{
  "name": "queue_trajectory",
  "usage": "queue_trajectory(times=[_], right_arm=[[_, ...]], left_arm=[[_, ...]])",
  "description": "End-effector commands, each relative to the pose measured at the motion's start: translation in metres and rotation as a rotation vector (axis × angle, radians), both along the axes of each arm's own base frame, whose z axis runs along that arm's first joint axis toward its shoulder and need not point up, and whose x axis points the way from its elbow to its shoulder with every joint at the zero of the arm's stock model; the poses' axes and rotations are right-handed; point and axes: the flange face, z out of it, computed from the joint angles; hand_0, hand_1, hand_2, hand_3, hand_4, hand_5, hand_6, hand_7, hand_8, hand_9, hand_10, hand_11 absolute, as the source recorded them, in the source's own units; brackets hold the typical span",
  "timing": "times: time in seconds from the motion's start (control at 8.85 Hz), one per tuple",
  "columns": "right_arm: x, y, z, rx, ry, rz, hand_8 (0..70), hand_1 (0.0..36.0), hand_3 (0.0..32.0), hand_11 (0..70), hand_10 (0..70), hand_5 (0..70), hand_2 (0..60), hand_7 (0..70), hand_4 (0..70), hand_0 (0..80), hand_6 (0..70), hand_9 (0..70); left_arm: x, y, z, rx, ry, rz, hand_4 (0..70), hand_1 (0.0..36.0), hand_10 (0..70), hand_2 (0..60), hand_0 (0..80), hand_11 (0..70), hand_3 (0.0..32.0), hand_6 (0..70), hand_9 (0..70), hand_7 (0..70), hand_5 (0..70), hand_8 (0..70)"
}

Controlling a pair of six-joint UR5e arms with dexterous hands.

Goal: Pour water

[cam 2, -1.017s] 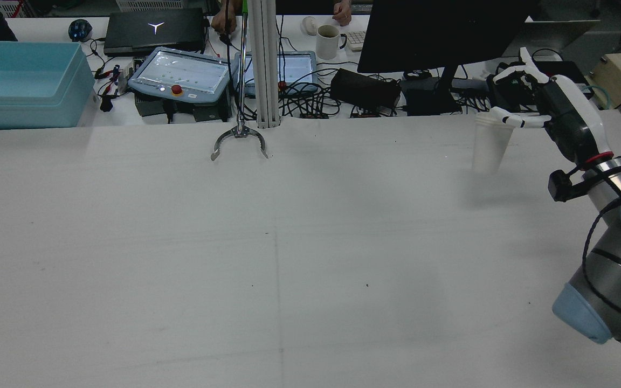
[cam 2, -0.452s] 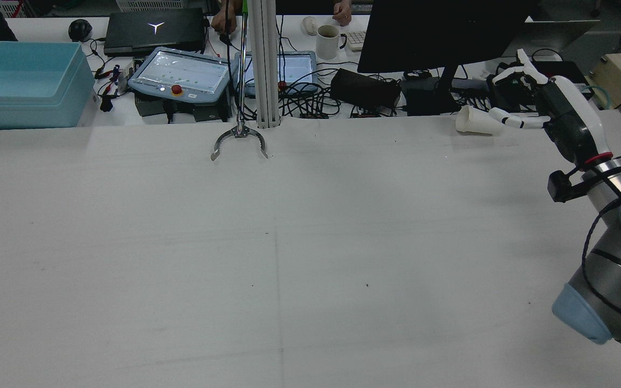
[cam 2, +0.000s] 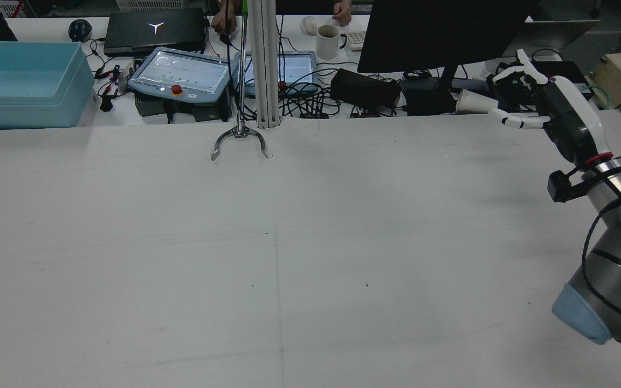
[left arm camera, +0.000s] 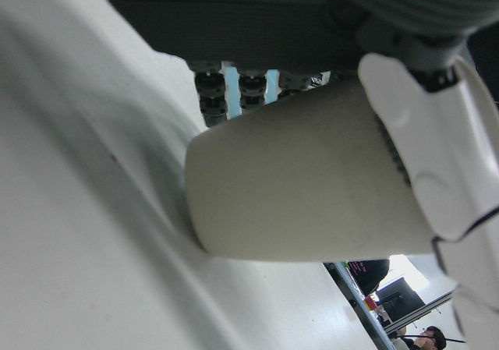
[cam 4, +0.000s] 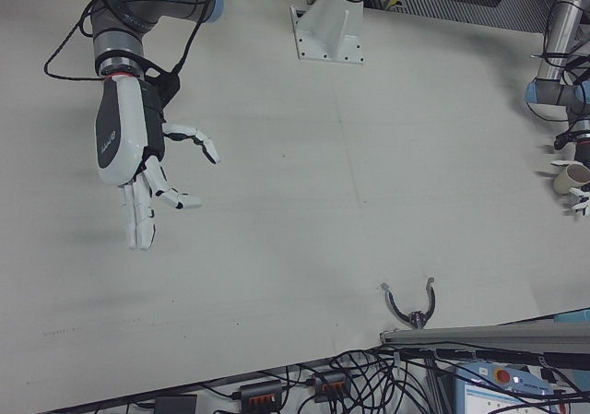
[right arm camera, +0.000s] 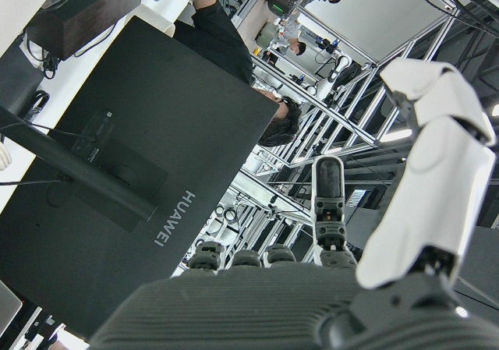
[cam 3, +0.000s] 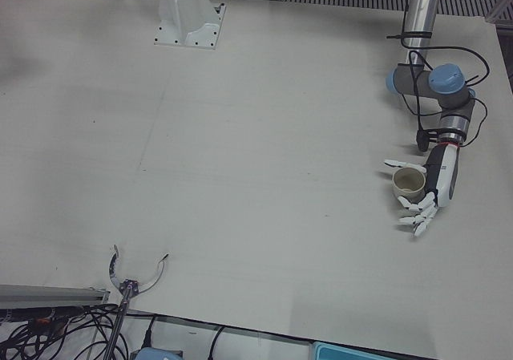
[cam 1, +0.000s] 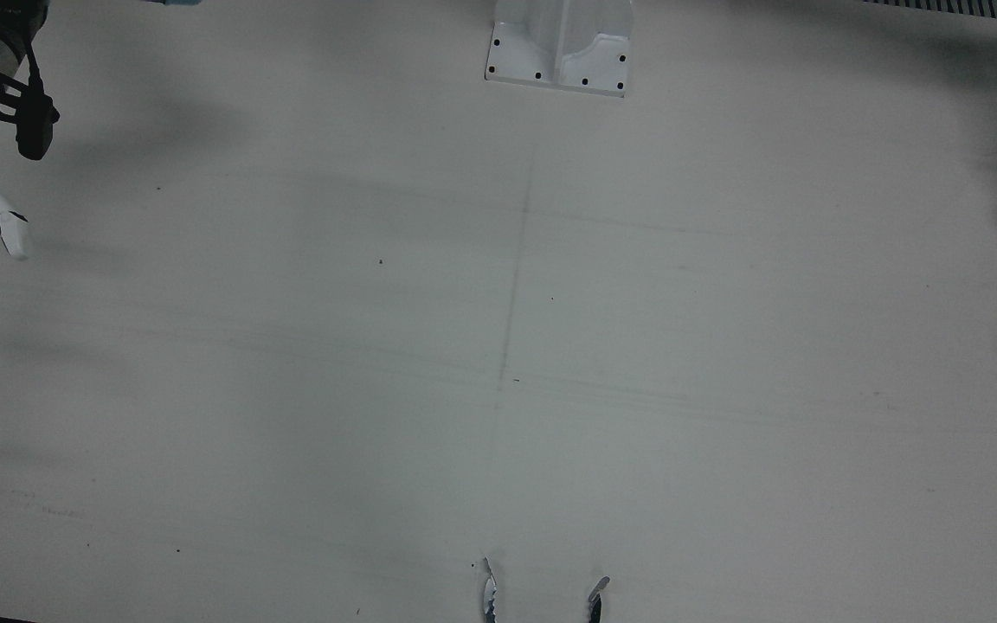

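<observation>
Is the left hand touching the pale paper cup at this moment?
Touching. In the left hand view a white finger of the left hand lies flat against the side of the pale paper cup, with no gap.

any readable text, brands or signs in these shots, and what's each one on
"HUAWEI": on the back of the black monitor, right hand view, lying sideways.
A white Y-shaped logo, no letters: on the closed black laptop, rear view.
Small marking on the back of the right hand, right-front view: too small to read.
Teach pendant screen, rear view: too blurred to read.
The paper cup shows no print.
</observation>
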Motion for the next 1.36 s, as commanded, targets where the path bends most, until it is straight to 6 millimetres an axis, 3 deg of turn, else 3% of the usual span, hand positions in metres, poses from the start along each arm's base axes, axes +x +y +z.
queue_trajectory(times=[0.0,0.11,0.23,0.34,0.45,0.56,0.68,1.02,1.13,1.24], right_arm=[[-0.002,0.0,0.0,0.0,0.002,-0.004,0.0,17.6,0.0,6.0,3.2,41.8,30.6,2.9,12.9,46.2,1.4,0.0],[-0.002,0.001,0.0,0.0,0.002,-0.006,0.0,17.6,0.0,6.0,3.2,41.3,30.5,2.7,12.8,46.2,1.4,0.0],[-0.002,0.0,0.0,0.0,0.002,-0.004,0.0,17.6,0.0,6.1,3.3,41.4,30.4,3.0,12.7,46.1,1.5,0.0],[-0.002,0.0,0.0,0.0,0.001,-0.005,0.0,17.6,0.0,6.1,3.3,41.8,30.5,3.2,12.9,46.1,1.6,0.0],[-0.002,0.0,0.0,0.0,0.002,-0.004,0.0,17.5,0.0,6.2,3.4,41.8,30.4,3.3,13.0,46.2,1.6,0.0],[-0.002,0.0,0.0,0.0,0.001,-0.005,0.0,17.5,0.0,6.4,3.5,41.7,30.4,3.1,13.2,46.2,1.7,0.0],[-0.002,0.0,0.001,-0.002,0.001,-0.005,0.0,17.5,0.0,6.4,3.5,41.9,30.1,3.0,12.9,46.2,1.7,0.0],[-0.001,0.0,0.0,0.0,0.001,-0.005,0.0,17.3,0.0,6.4,3.5,41.9,29.9,2.9,12.7,46.0,1.7,0.0],[-0.001,0.0,0.0,0.0,-0.001,-0.005,0.0,17.3,0.0,6.2,3.4,41.9,29.8,2.8,12.7,46.0,1.7,0.0],[0.0,0.0,0.001,0.0,0.0,0.0,0.0,17.3,0.0,6.1,3.3,41.8,29.8,2.9,12.7,46.0,1.6,0.0]], left_arm=[[-0.005,0.009,0.005,-0.004,0.007,0.003,24.8,13.2,5.7,14.8,46.5,9.2,0.0,9.2,0.1,6.0,15.5,0.8],[-0.006,0.01,0.004,-0.003,0.008,0.003,18.2,14.6,4.6,13.0,47.2,7.8,0.0,6.2,0.0,0.8,4.2,0.2],[-0.006,0.01,0.004,-0.004,0.007,0.003,14.5,15.5,3.8,11.3,47.7,6.9,0.0,4.3,0.0,0.0,0.5,0.0],[-0.008,0.011,0.004,-0.003,0.008,0.002,6.1,17.6,2.8,7.7,49.2,5.9,0.0,2.9,0.0,0.0,0.0,0.0],[-0.008,0.01,0.002,0.0,0.011,0.0,0.0,20.3,1.6,3.0,52.0,4.7,5.4,0.1,0.0,0.0,0.0,0.0],[-0.008,0.01,0.002,-0.002,0.01,0.0,0.0,20.2,0.3,0.1,52.5,2.9,14.4,0.0,0.0,0.0,0.0,0.0],[-0.009,0.011,0.003,-0.002,0.01,-0.001,0.0,20.4,0.0,0.0,52.6,2.2,16.6,0.0,0.0,0.0,0.0,0.0],[-0.035,0.017,0.012,-0.024,0.012,-0.049,0.0,20.2,0.0,0.0,52.4,1.8,18.0,0.0,0.0,0.0,0.0,0.0],[-0.058,0.03,0.02,-0.043,0.013,-0.086,0.0,20.6,0.0,0.0,52.5,1.9,17.8,0.0,0.0,0.0,0.0,0.0],[-0.081,0.028,0.014,-0.033,0.047,-0.142,0.0,20.5,0.0,0.0,52.3,2.0,17.8,0.0,0.0,0.0,0.0,0.0]])
